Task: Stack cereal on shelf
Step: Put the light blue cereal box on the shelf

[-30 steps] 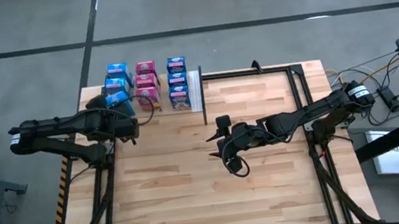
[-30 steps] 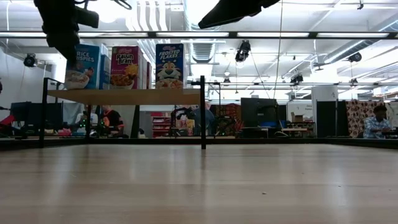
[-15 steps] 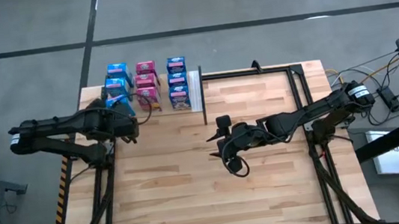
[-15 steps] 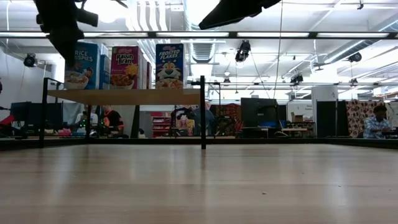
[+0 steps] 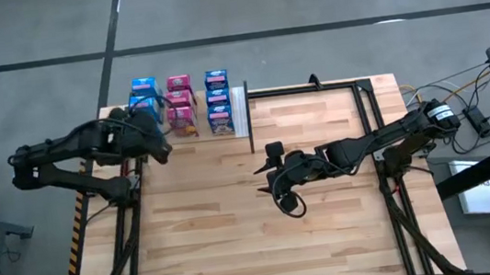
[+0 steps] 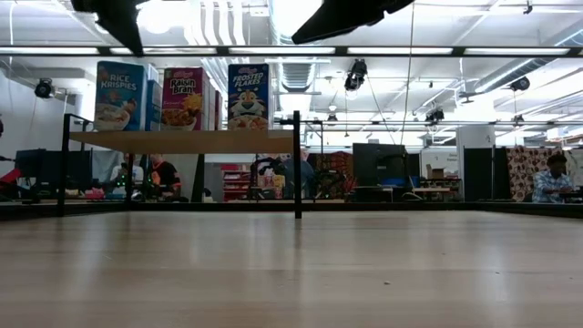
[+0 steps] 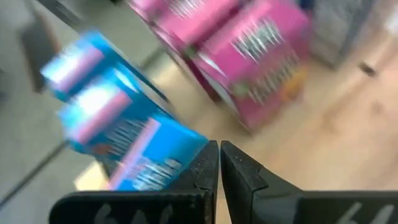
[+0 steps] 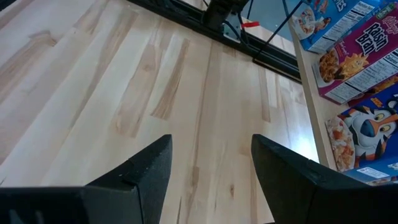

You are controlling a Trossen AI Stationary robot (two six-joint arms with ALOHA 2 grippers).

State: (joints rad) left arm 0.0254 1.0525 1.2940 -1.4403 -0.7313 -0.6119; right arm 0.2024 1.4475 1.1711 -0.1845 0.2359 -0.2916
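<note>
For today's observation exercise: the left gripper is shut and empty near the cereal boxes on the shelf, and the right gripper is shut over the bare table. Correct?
Not quite. The right gripper is open, as the right wrist view shows. The left gripper is indeed shut and empty near the cereal boxes on the shelf.

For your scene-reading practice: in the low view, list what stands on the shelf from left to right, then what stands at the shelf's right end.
Blue Rice Krispies box → pink Raisin Bran box → blue Frosted Flakes box → black upright post at the end of the shelf.
</note>
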